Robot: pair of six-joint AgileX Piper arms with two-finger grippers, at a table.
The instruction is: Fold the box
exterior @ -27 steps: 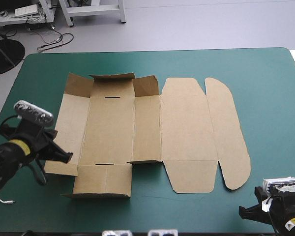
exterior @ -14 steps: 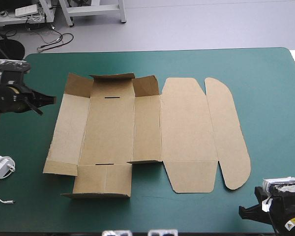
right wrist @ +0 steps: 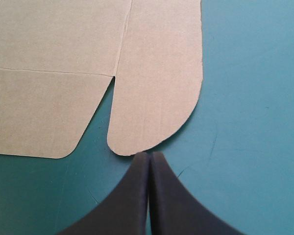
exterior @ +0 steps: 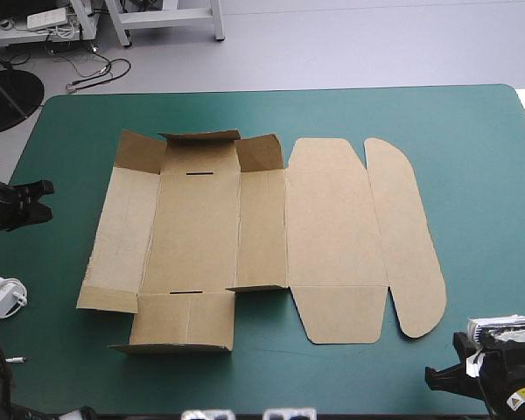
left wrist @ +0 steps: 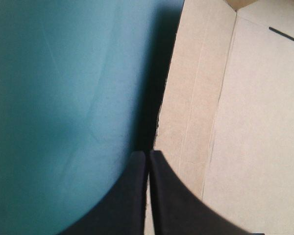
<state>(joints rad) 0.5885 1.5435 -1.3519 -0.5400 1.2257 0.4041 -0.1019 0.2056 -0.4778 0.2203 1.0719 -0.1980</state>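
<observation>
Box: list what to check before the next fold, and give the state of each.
1. Box lying fully on the table: ok.
2. Left claw open for a grasp: not ok. It is shut and empty, beside the box's left edge.
3. Right claw open for a grasp: not ok. It is shut and empty, just short of the rounded flap.
4. Far flaps raised: ok.
5. Rounded flap flat on the table: ok.
6. White plug clear of the box: ok. It lies near the table's left edge.
</observation>
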